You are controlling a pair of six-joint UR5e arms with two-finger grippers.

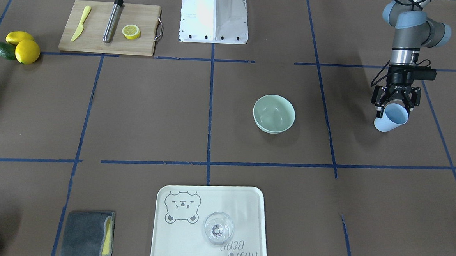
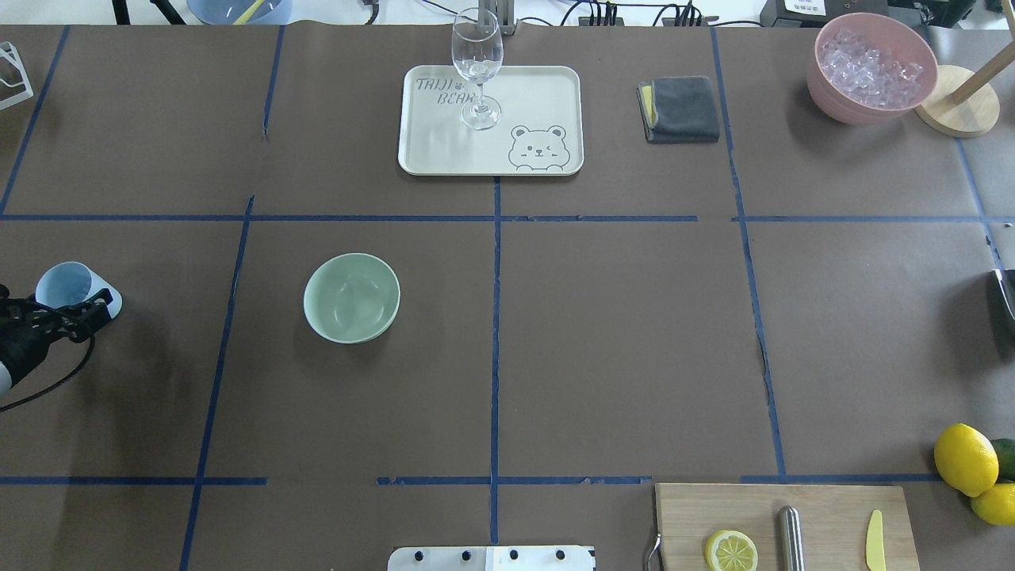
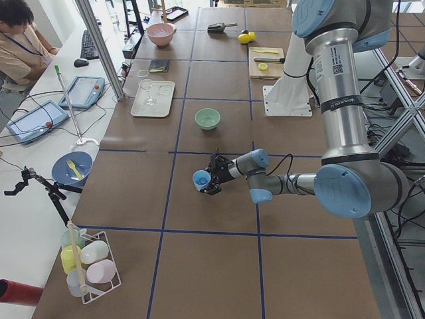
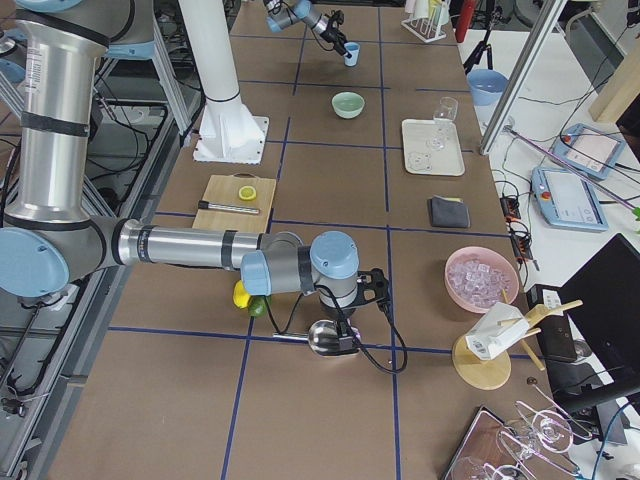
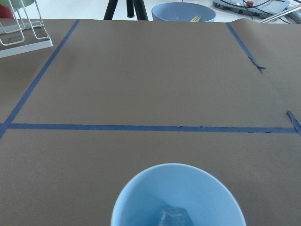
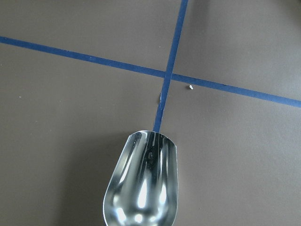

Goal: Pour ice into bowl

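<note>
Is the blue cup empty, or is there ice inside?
Not empty. The left wrist view looks down into the blue cup, and some clear ice sits at its bottom.

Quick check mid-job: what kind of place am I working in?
Most likely a robotics lab staged as a kitchen: a table gridded with blue tape, a person beside tablets alongside it, and a cutting board with a lemon half.

Overhead cam looks forward-down from behind the robot base (image 2: 492,557), front cam faces it steeply from across, both sharing bowl (image 2: 351,297) and tray (image 2: 444,151); side cams look along the table (image 3: 199,266) from either end, wrist cams close over cup (image 5: 155,193) and scoop (image 6: 141,188).
</note>
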